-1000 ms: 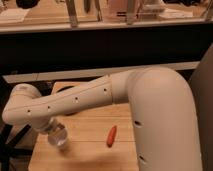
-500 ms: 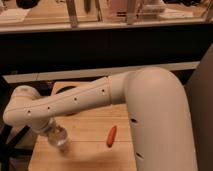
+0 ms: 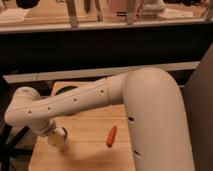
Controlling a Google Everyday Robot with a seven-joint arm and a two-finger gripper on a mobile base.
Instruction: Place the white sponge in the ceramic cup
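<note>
Hand [image 3: 58,139] hangs low over wooden desk [image 3: 90,156], at end of white arm [image 3: 75,102] coming in from the right. Open or closed: can't tell. White sponge can't be made out w/ certainty. Small red obj. [image 3: 111,136] lies on desk, near hand on its right. Dark round thing [image 3: 67,90] sits beyond hand, partly hidden by arm.

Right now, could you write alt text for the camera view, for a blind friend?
A thick white robot arm stretches across a wooden table, its gripper low over the tabletop. A small orange-red object lies on the wood nearby.
</note>
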